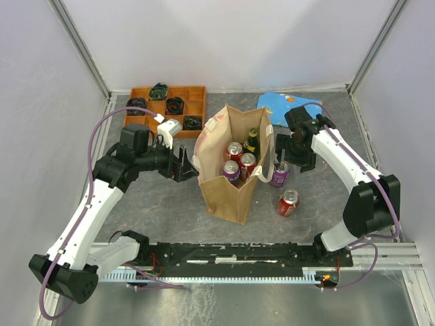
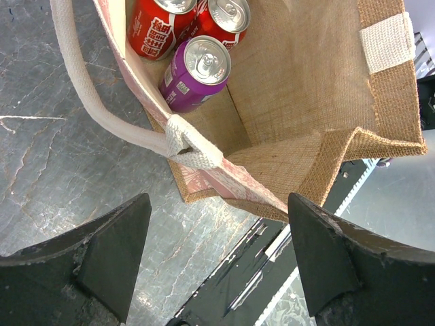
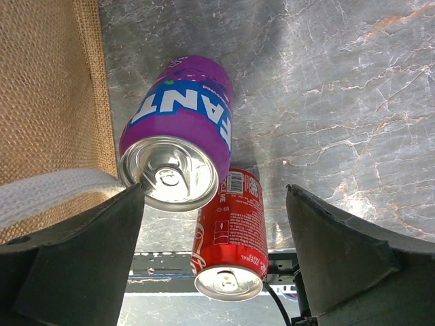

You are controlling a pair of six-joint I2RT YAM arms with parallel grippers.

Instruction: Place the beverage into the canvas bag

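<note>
Canvas bag [image 1: 234, 193] — bottle [image 1: 252, 140] overhead only

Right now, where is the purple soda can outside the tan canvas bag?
Top view, right side: the purple soda can stands just right of the canvas bag, a red can just below in frame.

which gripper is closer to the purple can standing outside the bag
Right. The right gripper hangs just above the purple can; the left gripper sits across the canvas bag from it.
</note>
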